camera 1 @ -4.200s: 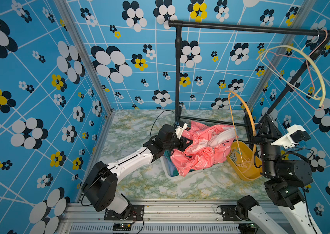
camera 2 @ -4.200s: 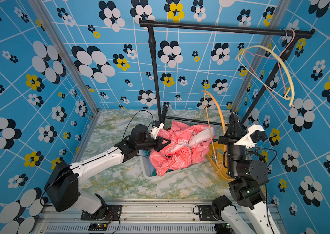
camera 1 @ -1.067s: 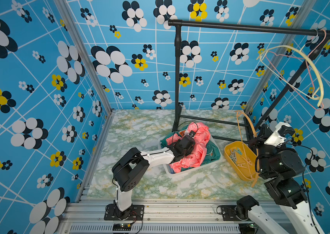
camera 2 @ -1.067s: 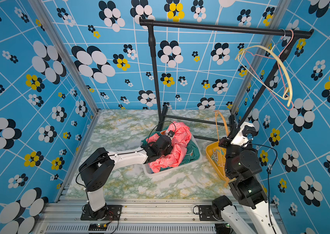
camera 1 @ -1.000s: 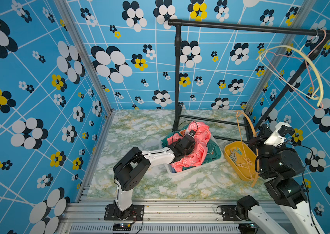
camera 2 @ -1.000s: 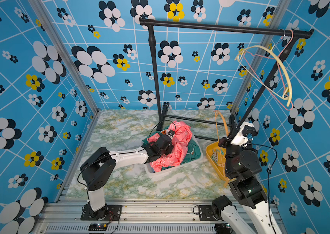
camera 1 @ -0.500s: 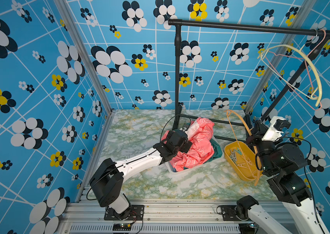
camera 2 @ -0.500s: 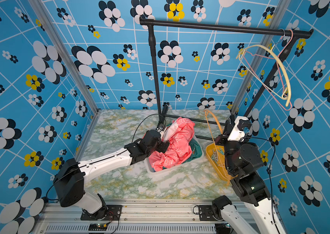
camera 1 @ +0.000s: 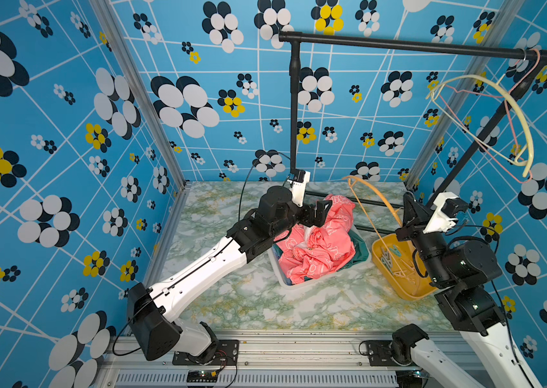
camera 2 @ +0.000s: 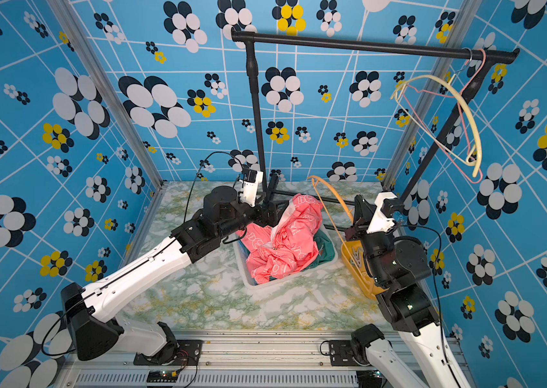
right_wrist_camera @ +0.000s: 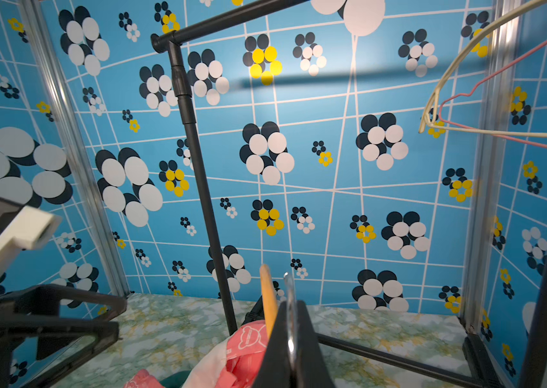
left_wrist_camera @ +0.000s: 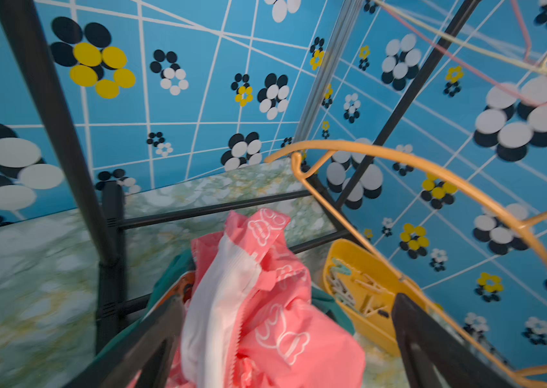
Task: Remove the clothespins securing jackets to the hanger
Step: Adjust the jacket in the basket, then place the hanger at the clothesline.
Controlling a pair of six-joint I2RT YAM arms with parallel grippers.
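Top views first, near to far. Mid-desk (camera 1: 265,302), the white bin (camera 1: 299,285) holds the pink jacket (camera 1: 319,248) heaped over the teal jacket (camera 1: 361,255). I cannot make out a third jacket. Just right of the bin sits the yellow basket (camera 1: 409,292), with the clothespins (camera 1: 389,258) loose inside. No pins are visible on any garment or hanger.

Change: a second ago the left pincer was clamped low in the pink jacket inside the bin. Now the left pincer (camera 1: 317,215) is up above the heap, jaws spread wide, holding nothing. The left wrist view agrees: its fingers (left_wrist_camera: 151,336) stand well apart with the pink fabric lying below them, untouched. So the jacket is dropped and released.

The right pincer (right_wrist_camera: 291,322), right of the bin and above the basket, stays fully closed on the hook of the orange hanger (left_wrist_camera: 440,174), which is bare.

Far: the black rail (camera 1: 416,47) carries the cream hanger (camera 1: 531,141) and the pink wire hanger (camera 1: 508,114) at its right end, both empty.

Judgement: the unpinning looks done. Probably only the orange hanger is left to go back on the rail.
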